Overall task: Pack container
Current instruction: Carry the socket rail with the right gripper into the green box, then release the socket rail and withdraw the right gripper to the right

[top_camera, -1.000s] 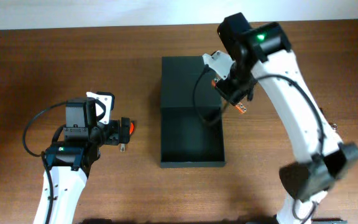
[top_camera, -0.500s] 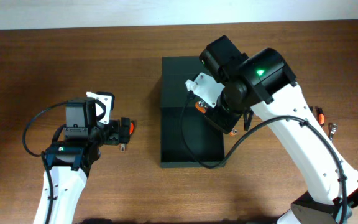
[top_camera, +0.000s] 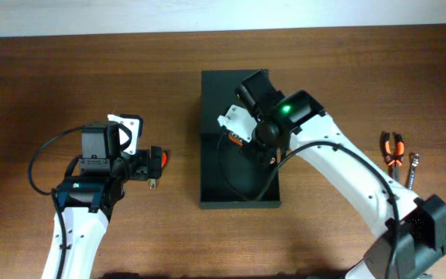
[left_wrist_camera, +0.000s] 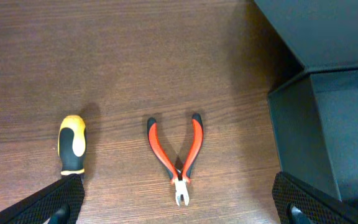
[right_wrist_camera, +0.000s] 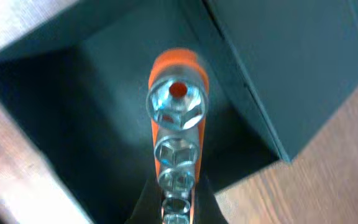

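The container [top_camera: 238, 182] is a dark matte box at the table's middle, its flap lid [top_camera: 223, 101] lying open behind it. My right gripper [top_camera: 244, 142] hangs over the box's back part, shut on an orange rail of several chrome sockets [right_wrist_camera: 176, 124]. In the right wrist view the rail points down into the box's dark inside [right_wrist_camera: 92, 106], beside the lid [right_wrist_camera: 291, 56]. My left gripper [left_wrist_camera: 179, 211] stands open left of the container [left_wrist_camera: 334, 124], well above red-handled pliers [left_wrist_camera: 178, 155], with a yellow-black screwdriver handle [left_wrist_camera: 72, 144] by its left finger [left_wrist_camera: 61, 199].
Orange-handled pliers [top_camera: 393, 149] and a slim metal tool [top_camera: 413, 167] lie on the wood at the far right. The table's back edge runs along the top of the overhead view.
My right arm has swung left, from beside the container's right back corner to over the open box, carrying the socket rail. The tools at the far right came into view. The left arm stayed still.
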`<action>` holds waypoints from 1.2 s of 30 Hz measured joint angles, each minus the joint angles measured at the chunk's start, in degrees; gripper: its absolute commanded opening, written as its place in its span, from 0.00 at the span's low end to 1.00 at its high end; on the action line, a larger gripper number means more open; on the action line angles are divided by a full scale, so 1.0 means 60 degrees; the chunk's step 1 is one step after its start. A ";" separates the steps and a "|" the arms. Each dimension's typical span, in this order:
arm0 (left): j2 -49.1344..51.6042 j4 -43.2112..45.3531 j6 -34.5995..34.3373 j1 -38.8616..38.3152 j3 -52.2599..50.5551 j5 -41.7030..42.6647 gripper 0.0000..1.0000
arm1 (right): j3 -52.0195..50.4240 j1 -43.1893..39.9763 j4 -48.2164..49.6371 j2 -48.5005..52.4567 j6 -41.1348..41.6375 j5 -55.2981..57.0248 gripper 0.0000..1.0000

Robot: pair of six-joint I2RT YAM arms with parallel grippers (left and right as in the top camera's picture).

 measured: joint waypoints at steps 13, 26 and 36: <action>0.0000 -0.0004 0.0000 0.0000 0.0004 0.0000 0.99 | -0.2284 0.0000 0.2448 0.0390 -0.0109 -0.0004 0.04; 0.0000 -0.0004 0.0000 0.0000 0.0004 0.0000 0.99 | -0.2692 0.0000 0.2703 0.1144 -0.0237 -0.0011 0.70; 0.0000 0.0004 0.0004 0.0000 0.0011 0.0004 0.99 | -0.0117 -0.0022 0.0310 0.1228 0.0208 0.0015 0.71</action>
